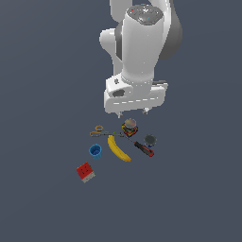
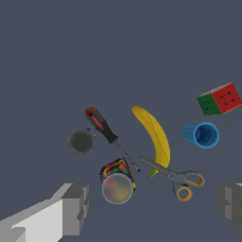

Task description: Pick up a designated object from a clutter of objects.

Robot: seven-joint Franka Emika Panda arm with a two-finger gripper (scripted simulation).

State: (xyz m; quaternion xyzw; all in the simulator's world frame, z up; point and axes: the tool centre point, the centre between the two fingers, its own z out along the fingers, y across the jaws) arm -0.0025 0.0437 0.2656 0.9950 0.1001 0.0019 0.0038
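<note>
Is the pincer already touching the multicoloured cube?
Apart. The wrist view shows the pincer open, with a gap between each finger and the multicoloured cube.

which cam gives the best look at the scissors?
Wrist view: the scissors show clearly, grey blades and both orange handle loops, beside the banana. In the exterior view they are tiny, only a loop and thin blades discernible.

1. One multicoloured cube (image 2: 116, 171) with a pale round grey-rimmed top.
2. One red cube (image 2: 220, 99), which shows a green side in the wrist view and a white side in the exterior view.
3. One yellow banana (image 2: 154, 133).
4. One blue cup (image 2: 202, 135).
5. One dark round cup (image 2: 81, 141).
6. One red-handled screwdriver (image 2: 101, 125).
7. One pair of scissors (image 2: 177, 178) with orange handle loops.
</note>
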